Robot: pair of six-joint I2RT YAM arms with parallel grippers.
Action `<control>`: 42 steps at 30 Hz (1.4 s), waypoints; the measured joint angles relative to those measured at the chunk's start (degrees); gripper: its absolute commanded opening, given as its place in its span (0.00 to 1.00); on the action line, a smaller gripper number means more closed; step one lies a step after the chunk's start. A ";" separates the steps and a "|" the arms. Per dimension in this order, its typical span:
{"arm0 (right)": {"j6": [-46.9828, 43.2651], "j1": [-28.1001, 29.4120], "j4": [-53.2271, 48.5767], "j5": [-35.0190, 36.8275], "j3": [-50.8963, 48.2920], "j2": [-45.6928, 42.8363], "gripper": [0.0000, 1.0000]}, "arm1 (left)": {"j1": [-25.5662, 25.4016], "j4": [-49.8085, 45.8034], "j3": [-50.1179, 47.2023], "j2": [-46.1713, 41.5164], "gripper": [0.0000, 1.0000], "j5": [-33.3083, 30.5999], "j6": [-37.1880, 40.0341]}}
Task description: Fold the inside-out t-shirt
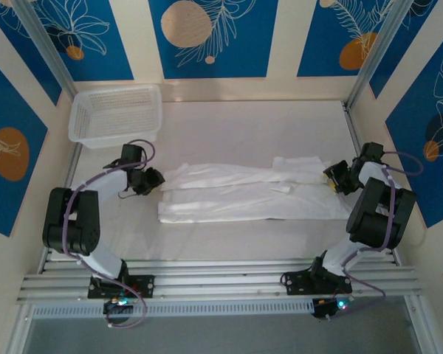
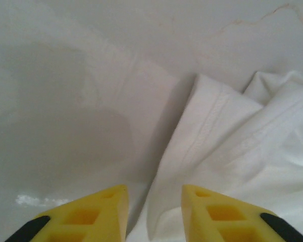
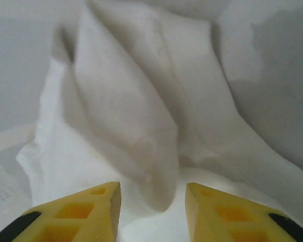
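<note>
Jaws spread on the left gripper (image 1: 153, 179) — yellow fingers (image 2: 91, 217) apart, nothing pinched, the stitched hem of the inside-out t-shirt (image 1: 244, 193) running into the gap from 1 o'clock. Over to the right gripper (image 1: 331, 177): jaws spread too, a soft rounded fold of cloth drooping between them, clear of both its fingers (image 3: 81, 212). The shirt lies mid-table as a long white band from 9 to 3 o'clock, a gripper at each end — thin, wrinkled, a small tag (image 1: 283, 189) toward 3 o'clock. White mesh basket (image 1: 118, 90) at 10 o'clock.
</note>
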 measured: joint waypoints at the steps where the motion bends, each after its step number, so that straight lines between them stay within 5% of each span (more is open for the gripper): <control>1: -0.26 0.39 -0.33 0.66 0.74 -0.72 0.47 | 0.00 0.07 0.04 -0.66 0.36 0.00 0.04; 7: -4.52 6.78 -3.15 4.81 14.23 1.25 0.50 | -3.50 0.13 1.51 -7.72 0.39 -0.39 2.16; 13: -9.44 11.91 -6.80 11.69 29.46 15.80 0.53 | -10.36 0.46 2.29 -12.52 0.43 -0.50 4.59; 21: -15.61 12.61 -15.78 16.15 42.07 31.71 0.52 | -11.26 -0.15 2.23 -11.56 0.44 -0.68 6.08; 42: -16.11 12.87 -23.41 16.92 46.40 34.71 0.33 | -11.26 -1.68 2.12 -10.67 0.46 -3.50 6.05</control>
